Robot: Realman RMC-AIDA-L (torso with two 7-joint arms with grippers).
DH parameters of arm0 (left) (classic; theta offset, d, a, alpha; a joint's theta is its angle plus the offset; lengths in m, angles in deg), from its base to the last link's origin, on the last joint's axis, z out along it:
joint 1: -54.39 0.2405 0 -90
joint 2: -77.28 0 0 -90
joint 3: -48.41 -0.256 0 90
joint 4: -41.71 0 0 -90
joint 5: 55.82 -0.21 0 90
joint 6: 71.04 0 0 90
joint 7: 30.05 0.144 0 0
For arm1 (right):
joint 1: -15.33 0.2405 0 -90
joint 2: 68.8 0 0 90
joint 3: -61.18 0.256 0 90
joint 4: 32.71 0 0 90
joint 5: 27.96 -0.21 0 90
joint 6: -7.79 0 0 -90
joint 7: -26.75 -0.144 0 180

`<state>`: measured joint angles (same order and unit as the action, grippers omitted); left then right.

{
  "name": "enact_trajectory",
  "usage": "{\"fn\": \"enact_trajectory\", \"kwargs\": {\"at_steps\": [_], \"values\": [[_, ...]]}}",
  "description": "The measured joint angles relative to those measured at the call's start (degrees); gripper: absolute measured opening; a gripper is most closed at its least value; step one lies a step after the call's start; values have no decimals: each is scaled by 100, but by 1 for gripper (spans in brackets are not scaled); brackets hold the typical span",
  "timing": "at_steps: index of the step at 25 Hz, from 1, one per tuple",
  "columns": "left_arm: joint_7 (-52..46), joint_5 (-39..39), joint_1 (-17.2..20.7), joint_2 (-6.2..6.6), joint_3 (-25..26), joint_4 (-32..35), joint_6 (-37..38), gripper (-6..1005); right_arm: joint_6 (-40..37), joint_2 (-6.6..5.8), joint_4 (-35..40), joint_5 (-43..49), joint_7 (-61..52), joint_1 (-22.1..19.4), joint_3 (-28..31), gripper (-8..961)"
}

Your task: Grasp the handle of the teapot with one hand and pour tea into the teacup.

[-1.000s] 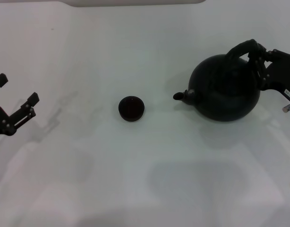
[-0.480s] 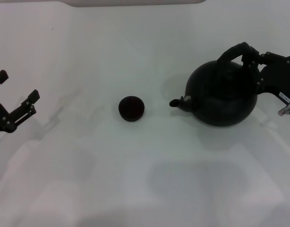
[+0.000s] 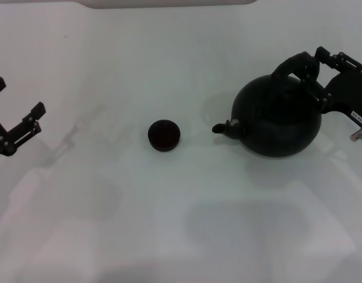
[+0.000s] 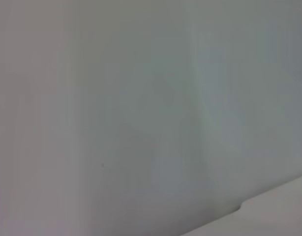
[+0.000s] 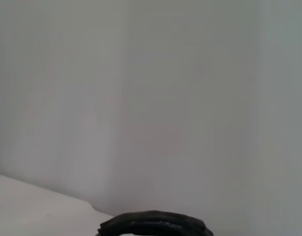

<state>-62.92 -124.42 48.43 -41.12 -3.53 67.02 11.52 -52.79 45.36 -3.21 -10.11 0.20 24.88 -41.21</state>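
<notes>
While my right hand [image 3: 315, 71] is opening around the handle [image 3: 294, 63] at its far-right end, the teapot [image 3: 279, 115] sits on the right side of the white bench [image 3: 169, 212], upright, with its stubby spout [image 3: 225, 127] pointing left toward the teacup [image 3: 164, 135]. From my right wrist cam all I get is a sliver of that black handle [image 5: 153, 223] at the edge, the rest is mostly pale wall. The teacup is a tiny black bowl sitting about mid-bench, clear of the spout with a gap between them, nothing touching it. My left hand [image 3: 16, 112] hangs way over at the left edge, fingers spread and holding nothing, well apart from the cup and pot.
</notes>
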Motion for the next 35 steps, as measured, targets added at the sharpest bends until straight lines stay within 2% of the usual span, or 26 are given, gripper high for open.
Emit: {"fn": "enact_trajectory", "kwargs": {"at_steps": [3, 6, 11, 14, 19, 23, 27, 31, 35], "values": [[-11, -2, -1, 7, 1, 52, -15, 862, -3, -16, -16, -2, -2, 5, 0, 328], [-25, -3, 1, 25, 3, 131, -18, 862, -5, -52, -49, -11, -2, -50, 52, 572], [-331, -24, 34, 117, 10, 279, -29, 862, -8, -147, -60, -7, 37, -257, 126, 768], [-635, -119, 57, 196, 10, 381, -41, 861, -103, -211, -60, 2, 41, -416, 143, 766], [-875, -163, 120, 216, 150, 572, -47, 861, -561, -224, -65, 7, 161, -685, 455, 764], [-966, -167, 128, 115, 543, 687, -48, 862, -898, -165, -122, 9, 495, -832, 1096, 764], [-1122, -165, 91, -3, 655, 939, -69, 862, -1480, -76, -356, -10, 671, -846, 1899, 764], [-1323, -122, -87, -16, 660, 849, -107, 861, -2046, -34, -516, -9, 741, -800, 2483, 764], [-1387, -150, -216, -31, 631, 620, -123, 861, -2268, -21, -530, -9, 791, -766, 2692, 764]]}}
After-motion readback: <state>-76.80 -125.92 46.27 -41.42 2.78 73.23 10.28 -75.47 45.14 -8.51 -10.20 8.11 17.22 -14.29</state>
